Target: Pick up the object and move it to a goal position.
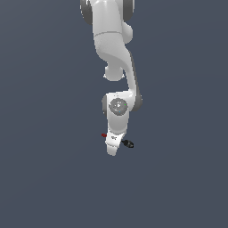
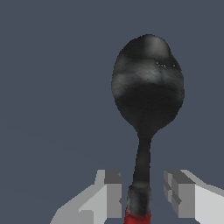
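While the exterior view shows only red and black tips poking out either side of the white gripper [image 1: 113,149], the wrist view reveals more. Its fingers [image 2: 113,194] stand spread, the spoon-like tool [image 2: 146,96] between them, untouched.

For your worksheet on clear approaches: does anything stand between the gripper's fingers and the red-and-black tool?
Nothing visible does. In the wrist view the tool runs through the open gap between the fingers of the gripper, with only bare gaps on either side of its shaft.
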Robot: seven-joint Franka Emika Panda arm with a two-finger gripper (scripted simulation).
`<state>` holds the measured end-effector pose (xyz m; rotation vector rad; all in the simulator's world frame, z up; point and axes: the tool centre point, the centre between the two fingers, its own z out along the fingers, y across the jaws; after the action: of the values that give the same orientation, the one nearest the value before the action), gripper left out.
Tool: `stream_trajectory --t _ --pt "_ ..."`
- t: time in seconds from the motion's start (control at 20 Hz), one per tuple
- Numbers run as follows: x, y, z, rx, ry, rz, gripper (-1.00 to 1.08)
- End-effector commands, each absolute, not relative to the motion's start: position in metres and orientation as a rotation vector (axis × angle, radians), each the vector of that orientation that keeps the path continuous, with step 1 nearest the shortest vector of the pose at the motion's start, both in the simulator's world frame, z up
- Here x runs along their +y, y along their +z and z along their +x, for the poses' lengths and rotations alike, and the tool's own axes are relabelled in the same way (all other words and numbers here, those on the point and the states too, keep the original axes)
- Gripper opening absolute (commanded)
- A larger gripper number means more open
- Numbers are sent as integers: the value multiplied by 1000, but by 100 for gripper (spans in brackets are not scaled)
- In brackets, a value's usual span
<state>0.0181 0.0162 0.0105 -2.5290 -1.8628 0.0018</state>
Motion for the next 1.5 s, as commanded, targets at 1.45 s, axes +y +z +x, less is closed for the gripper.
stream_trajectory --t 1.45 --pt "43 132 2 -1867 2 -2528 -100"
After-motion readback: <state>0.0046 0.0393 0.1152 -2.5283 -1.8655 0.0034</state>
